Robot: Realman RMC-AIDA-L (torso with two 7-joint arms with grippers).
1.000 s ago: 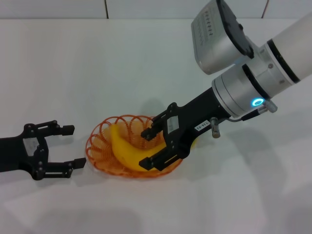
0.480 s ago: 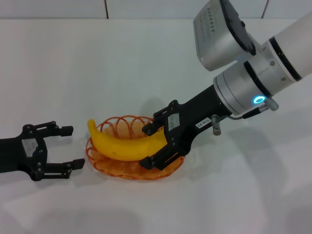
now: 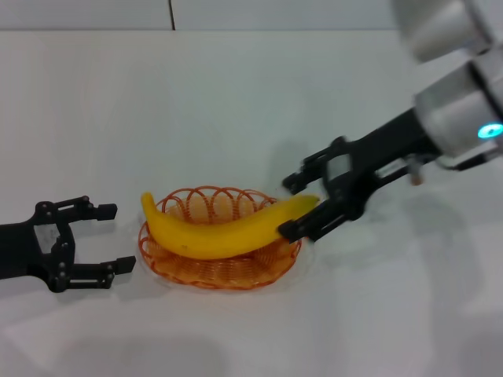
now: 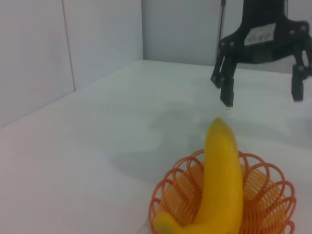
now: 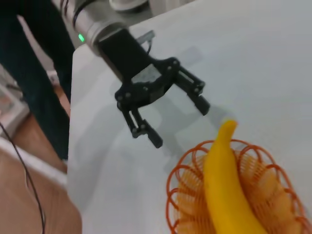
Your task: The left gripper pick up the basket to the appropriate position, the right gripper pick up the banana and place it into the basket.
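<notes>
A bright yellow banana [image 3: 228, 228] lies across the shallow orange wire basket [image 3: 220, 271], both ends overhanging its rim.

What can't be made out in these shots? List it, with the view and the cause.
- Head view: whether the right gripper, open, touches the banana tip; motion blur smears it.
- Head view: the floor of the basket under the banana is covered by it.
- Left wrist view: the basket's near rim is cut off by the frame edge.
- Right wrist view: the banana's near end runs out of frame; the left gripper shows open, its arm cropped.
</notes>
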